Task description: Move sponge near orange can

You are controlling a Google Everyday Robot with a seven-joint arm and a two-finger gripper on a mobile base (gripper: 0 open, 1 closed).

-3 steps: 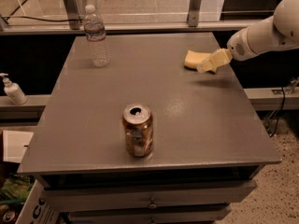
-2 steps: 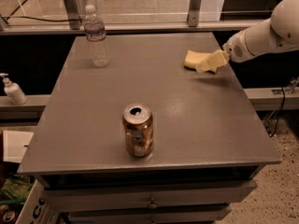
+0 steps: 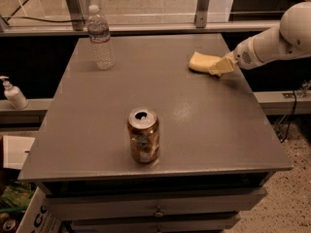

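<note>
Just left of the hand [image 3: 221, 66], touching it, lies the sponge [image 3: 200, 61]; whether it is gripped I cannot tell. The can [image 3: 144, 136] stands well apart.

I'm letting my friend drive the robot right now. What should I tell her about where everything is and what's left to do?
Gripper: at the far right of the table, against the right end of the sponge. Whether it has hold of the sponge cannot be told.
Sponge: lying flat at the far right.
Orange can: upright near the front edge, well apart from the sponge.
Water bottle: far left corner, not part of the job.
Done: gripper is at the sponge.
Left: bring the sponge over beside the can.
</note>
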